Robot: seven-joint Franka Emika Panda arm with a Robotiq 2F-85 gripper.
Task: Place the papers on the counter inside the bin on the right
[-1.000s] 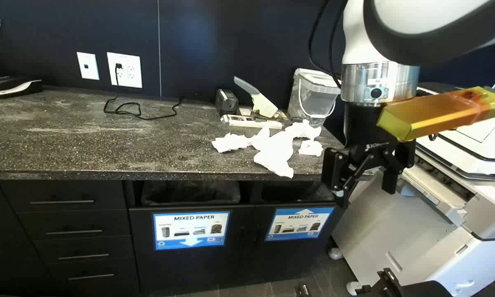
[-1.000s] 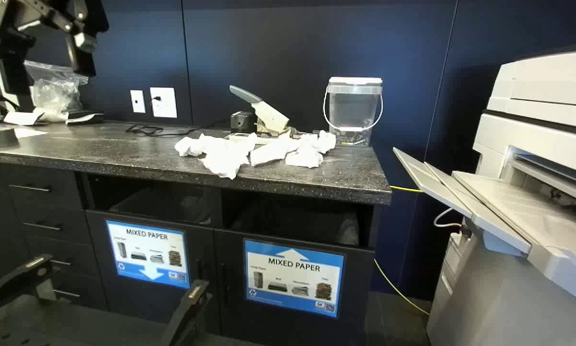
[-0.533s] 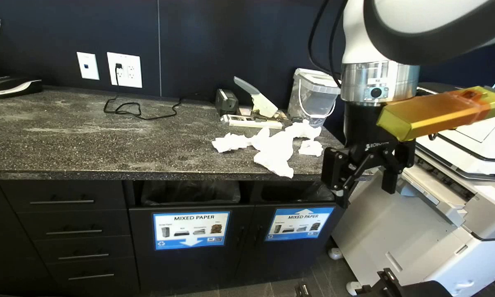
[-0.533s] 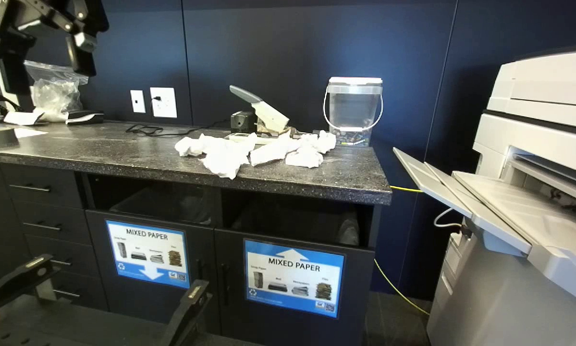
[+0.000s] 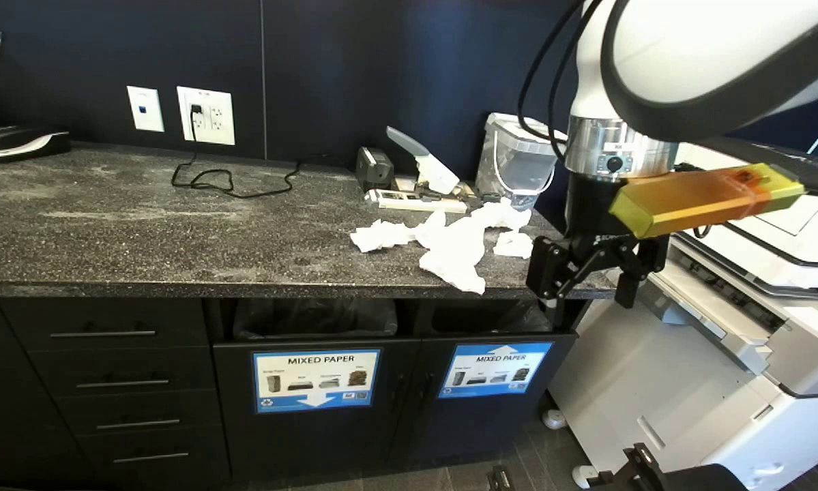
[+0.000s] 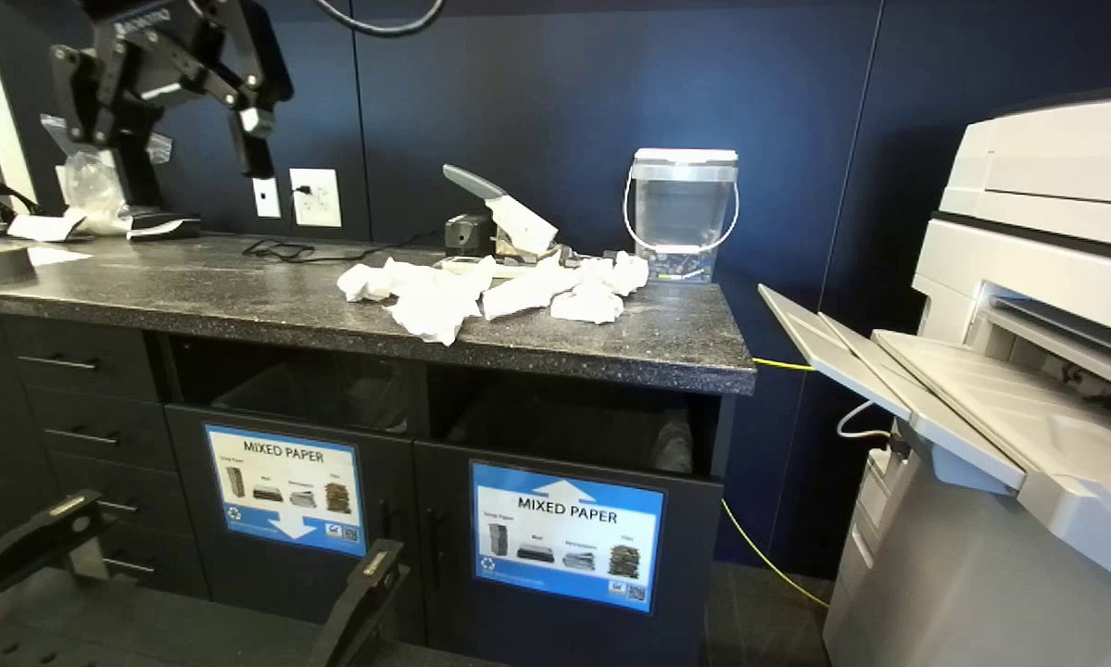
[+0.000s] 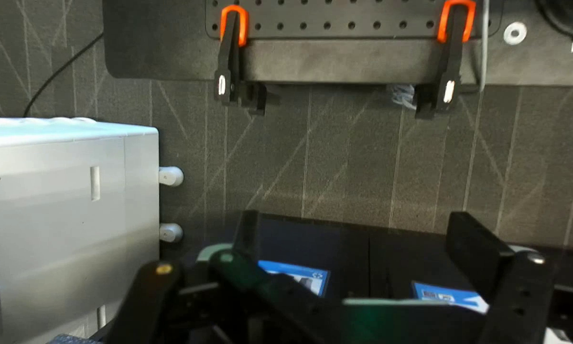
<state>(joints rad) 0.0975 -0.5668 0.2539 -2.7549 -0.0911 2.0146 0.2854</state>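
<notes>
Several crumpled white papers (image 5: pixel 456 252) lie in a loose cluster on the dark speckled counter (image 5: pixel 142 232), near its front edge; the papers also show in an exterior view (image 6: pixel 435 301). The right bin (image 5: pixel 477 317) is an open slot under the counter, above a door with a "MIXED PAPER" sign; it shows too in an exterior view (image 6: pixel 574 426). My gripper (image 5: pixel 589 301) is open and empty, fingers pointing down, apart from the papers. It also shows open in an exterior view (image 6: pixel 198 181) and in the wrist view (image 7: pixel 353 224). Papers are not clearly visible in the wrist view.
A left bin slot (image 5: pixel 316 320) stands beside the right one. Behind the papers are a large stapler (image 5: pixel 436 170) and a clear lidded bucket (image 5: pixel 521 164). A white printer (image 6: pixel 981 556) stands right of the counter. A black cable (image 5: pixel 231 191) lies at the back.
My gripper has moved in the last half second: slightly left and up in an exterior view, and to the right and slightly down in another. It stays open. The papers have not moved.
</notes>
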